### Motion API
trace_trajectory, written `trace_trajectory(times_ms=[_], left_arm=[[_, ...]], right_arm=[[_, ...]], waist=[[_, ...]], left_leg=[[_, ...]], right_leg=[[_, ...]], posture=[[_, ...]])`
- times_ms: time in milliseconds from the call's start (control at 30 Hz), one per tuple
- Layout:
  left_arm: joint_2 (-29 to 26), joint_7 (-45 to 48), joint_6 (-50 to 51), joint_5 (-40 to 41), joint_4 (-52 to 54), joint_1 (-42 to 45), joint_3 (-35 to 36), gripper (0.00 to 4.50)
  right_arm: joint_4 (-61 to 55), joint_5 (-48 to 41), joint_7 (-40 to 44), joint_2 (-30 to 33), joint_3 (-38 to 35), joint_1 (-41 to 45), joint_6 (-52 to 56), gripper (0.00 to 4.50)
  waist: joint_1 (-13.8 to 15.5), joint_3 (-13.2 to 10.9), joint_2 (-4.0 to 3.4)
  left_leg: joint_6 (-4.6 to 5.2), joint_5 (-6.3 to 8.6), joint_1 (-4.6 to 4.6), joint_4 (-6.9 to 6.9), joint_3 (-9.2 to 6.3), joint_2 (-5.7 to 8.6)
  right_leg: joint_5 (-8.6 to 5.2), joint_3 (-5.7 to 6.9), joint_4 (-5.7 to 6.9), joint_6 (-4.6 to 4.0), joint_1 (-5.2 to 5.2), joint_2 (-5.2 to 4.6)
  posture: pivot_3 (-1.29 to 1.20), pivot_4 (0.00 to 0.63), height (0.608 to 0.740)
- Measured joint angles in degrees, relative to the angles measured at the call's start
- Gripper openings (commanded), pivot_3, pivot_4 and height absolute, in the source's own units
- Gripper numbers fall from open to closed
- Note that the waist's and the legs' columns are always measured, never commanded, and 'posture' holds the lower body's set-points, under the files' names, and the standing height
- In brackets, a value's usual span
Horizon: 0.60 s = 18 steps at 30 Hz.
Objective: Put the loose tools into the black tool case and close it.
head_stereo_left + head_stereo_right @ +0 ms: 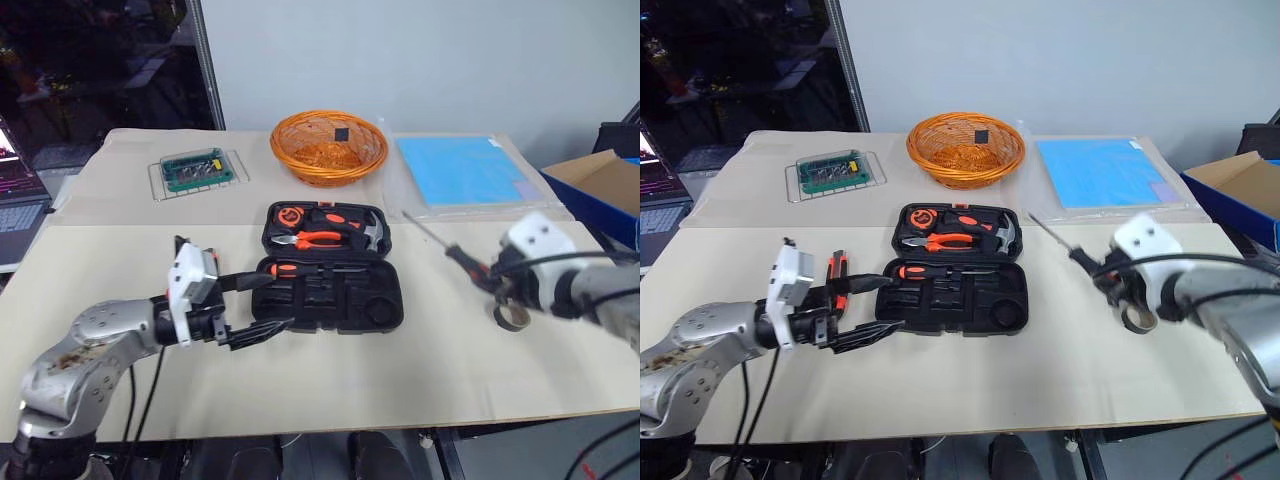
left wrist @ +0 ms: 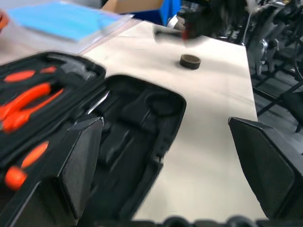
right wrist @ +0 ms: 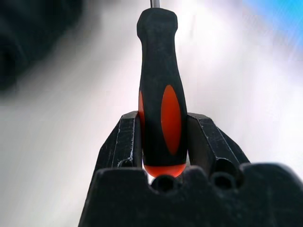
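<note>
The right claw (image 3: 163,142) is clamped on the butt end of an orange-and-black screwdriver (image 1: 462,260), one finger (image 3: 124,139) on each side of the handle, as the right wrist view shows plainly. In the head views this claw sits at the right of the frame, lifted clear of the bench (image 1: 400,370), and the screwdriver's long axis runs from the claw up and to the left, its thin shaft ending toward the blue sheet (image 1: 460,170) in the upper right. The case (image 1: 330,265) lies to the left of that claw, at centre frame, open flat with its two halves one above the other in the picture; the upper half carries pliers (image 1: 315,238) and a hammer, the lower half one orange-handled tool (image 1: 285,268) and several bare recesses. Those recesses run left to right across the frame, so I judge the held tool must swing from its slanted line to lie crosswise before it can drop into a slot. A dark ring (image 1: 512,316) lies on the bench just below the right claw. The left claw (image 1: 262,305), at lower left, stands wide apart and holds nothing, its tips just at the case's lower left corner, nearer the case than the right. Another loose orange-and-black tool (image 1: 837,275) lies on the bench just left of the case, beside that arm.
</note>
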State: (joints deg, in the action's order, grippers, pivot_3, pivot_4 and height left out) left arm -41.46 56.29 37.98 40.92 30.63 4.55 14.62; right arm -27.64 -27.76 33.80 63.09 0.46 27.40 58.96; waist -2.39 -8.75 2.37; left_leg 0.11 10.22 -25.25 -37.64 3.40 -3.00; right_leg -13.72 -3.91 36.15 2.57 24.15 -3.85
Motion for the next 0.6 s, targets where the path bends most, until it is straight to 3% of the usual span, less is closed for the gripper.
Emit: trace_trajectory(times_ms=[167,267,400,600], left_arm=[[-3.18,2.74,-1.0,2.76,3.2,-7.03,5.76,4.5],[-3.96,3.11,-0.63,5.22,4.19,-8.6,8.94,4.5],[-5.13,3.42,-0.67,6.5,4.84,-12.14,12.03,4.5],[-6.85,4.08,-0.76,7.68,4.72,-12.67,14.52,4.5]], right_arm=[[12.16,12.62,12.77,-9.05,21.67,13.58,-17.51,1.06],[19.43,17.64,18.37,-12.31,28.62,16.62,-24.24,1.06],[26.83,22.57,24.54,-14.0,30.78,17.96,-30.88,1.06],[31.59,27.27,29.73,-16.21,31.17,19.11,-36.82,1.06]], waist=[[-0.29,-0.09,0.06],[0.57,-0.19,0.04],[1.66,-0.19,0.04],[1.54,-0.2,0.04]], left_leg=[[-0.01,0.01,-0.01,0.03,0.17,0.05],[0.0,0.0,-0.18,0.07,0.12,0.2],[0.07,0.05,-0.27,0.11,0.22,0.25],[0.02,0.03,0.01,0.11,0.2,0.14]], right_leg=[[0.12,-0.02,-0.05,-0.25,0.08,-0.15],[0.14,0.03,-0.02,-0.27,0.16,-0.27],[0.24,0.06,-0.07,-0.04,0.22,-0.39],[0.13,0.11,0.07,-0.4,0.1,-0.28]], posture=[[0.0,0.15,0.74],[0.0,0.15,0.74],[0.0,0.15,0.74],[0.0,0.15,0.74]])
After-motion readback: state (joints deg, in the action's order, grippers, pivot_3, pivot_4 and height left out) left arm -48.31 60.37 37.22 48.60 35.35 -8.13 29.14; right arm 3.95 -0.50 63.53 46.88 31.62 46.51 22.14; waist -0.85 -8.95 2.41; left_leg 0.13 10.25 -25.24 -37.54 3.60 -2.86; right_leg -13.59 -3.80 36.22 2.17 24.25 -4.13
